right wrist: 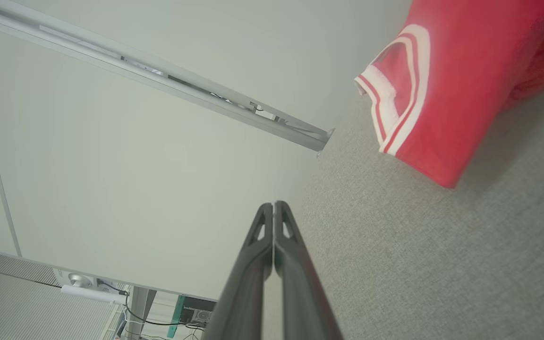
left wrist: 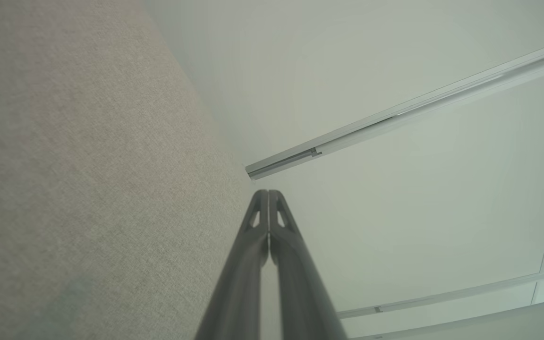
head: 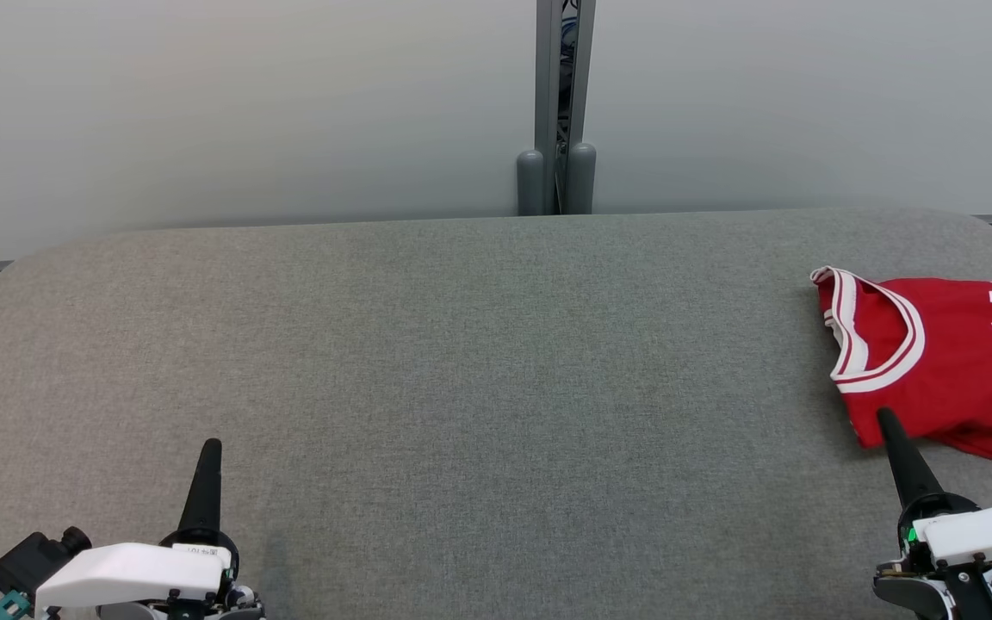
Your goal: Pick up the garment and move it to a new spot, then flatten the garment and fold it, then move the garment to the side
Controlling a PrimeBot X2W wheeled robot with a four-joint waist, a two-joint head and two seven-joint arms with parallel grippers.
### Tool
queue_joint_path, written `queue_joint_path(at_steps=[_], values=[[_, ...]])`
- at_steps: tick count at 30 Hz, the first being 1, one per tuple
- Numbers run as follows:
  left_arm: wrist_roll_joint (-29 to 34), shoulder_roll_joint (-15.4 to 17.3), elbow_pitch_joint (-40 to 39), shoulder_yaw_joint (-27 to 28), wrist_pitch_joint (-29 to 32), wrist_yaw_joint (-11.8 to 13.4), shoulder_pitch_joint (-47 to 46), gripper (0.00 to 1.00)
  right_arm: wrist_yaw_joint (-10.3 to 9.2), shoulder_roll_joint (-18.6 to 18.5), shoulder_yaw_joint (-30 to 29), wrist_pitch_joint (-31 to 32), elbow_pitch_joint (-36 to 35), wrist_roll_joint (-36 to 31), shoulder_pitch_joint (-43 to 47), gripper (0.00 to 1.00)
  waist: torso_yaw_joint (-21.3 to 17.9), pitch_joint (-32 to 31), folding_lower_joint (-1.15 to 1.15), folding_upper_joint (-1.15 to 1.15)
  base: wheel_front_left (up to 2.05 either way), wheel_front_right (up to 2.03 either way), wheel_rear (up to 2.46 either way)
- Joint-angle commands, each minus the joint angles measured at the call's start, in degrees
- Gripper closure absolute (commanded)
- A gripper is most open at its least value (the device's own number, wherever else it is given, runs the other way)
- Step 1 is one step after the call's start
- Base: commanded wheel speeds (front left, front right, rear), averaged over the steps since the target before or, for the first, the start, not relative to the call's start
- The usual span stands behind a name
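Both grippers shut and empty; red jersey [head: 952,362] at the right end of the grey table [head: 496,362].

Nearest, the left gripper [head: 210,449] rests at the lower left over bare table, its two dark fingers pressed together on nothing. At the lower right the right gripper [head: 885,418] is likewise closed and holds nothing. Its tip points at the jersey's near corner, and the right wrist view shows a gap between them. The jersey lies flat-ish, its white-trimmed opening toward the middle. Behind the table stand pale wall panels [head: 238,103] and a grey post [head: 558,103].
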Motion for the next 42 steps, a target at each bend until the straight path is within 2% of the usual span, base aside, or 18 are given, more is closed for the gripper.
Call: queue_joint_path(at_steps=[1, 42], values=[[-1.0, 0.1, -0.2, 0.7, 0.3, -0.7, -1.4, 1.0, 0.01, -0.5, -0.4, 0.4, -0.2, 1.1, -1.2, 1.0, 0.0, 0.0, 0.0, 0.0, 0.0, 0.0, 0.0], [-13.9, -3.8, 0.5, 5.7, 3.4, -6.2, -2.9, 1.0, 0.01, -0.4, -4.3, 5.4, 1.4, 17.9, -3.2, 1.0, 0.8, 0.6, 0.0, 0.0, 0.0, 0.0, 0.0]])
